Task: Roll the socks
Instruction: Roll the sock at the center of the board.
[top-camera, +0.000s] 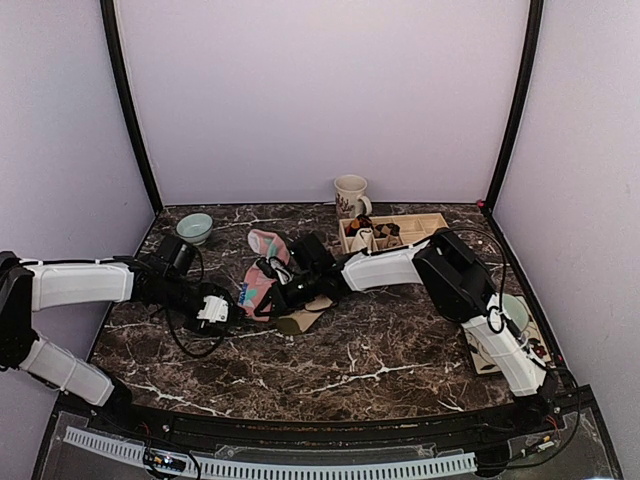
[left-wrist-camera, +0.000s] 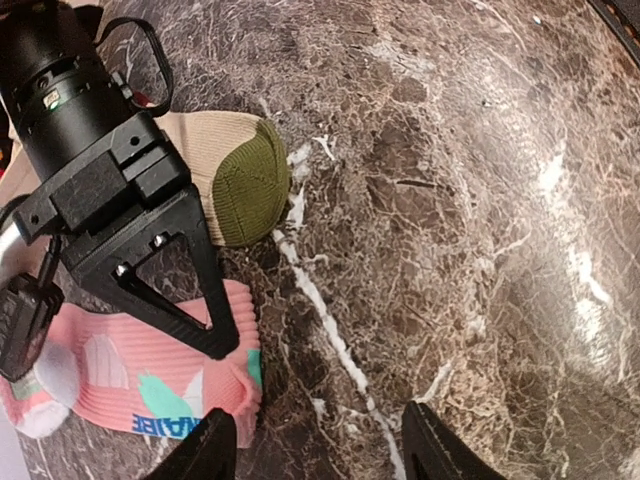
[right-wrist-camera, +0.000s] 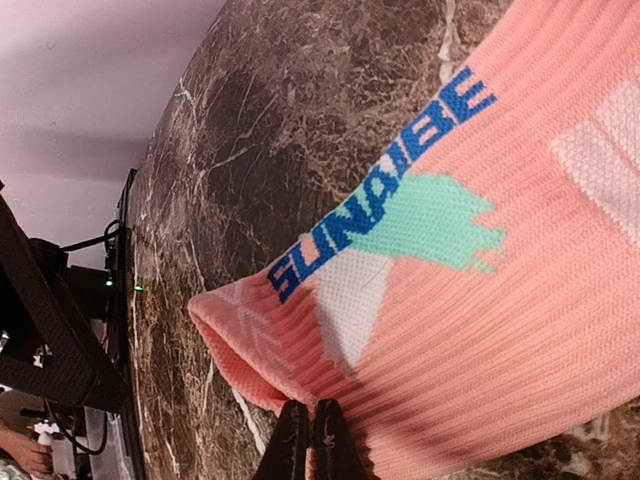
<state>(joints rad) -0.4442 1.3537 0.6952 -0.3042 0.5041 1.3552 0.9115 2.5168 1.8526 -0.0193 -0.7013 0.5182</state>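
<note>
Marble-patterned table (top-camera: 400, 370) carries both socks. The pink sock (top-camera: 262, 268), with pale green and white patches, lies left of the table's middle. Its length runs toward the far edge, and the cuff at the near end has blue lettering. The tan sock (top-camera: 300, 321), with one olive-green end, lies just beside it on the near side, partly under the right arm. Right gripper (right-wrist-camera: 308, 425): fingers pressed together, pinching the edge of the pink cuff. Left gripper (left-wrist-camera: 320, 450): fingers spread, nothing between them, over bare table just beside that cuff. One fingertip (left-wrist-camera: 205, 450) overlaps the cuff's edge in the wrist view; contact cannot be told. Along the far edge: bowl (top-camera: 194, 228) toward the left corner, mug (top-camera: 351, 195) and wooden tray (top-camera: 415, 222) right of centre.
</note>
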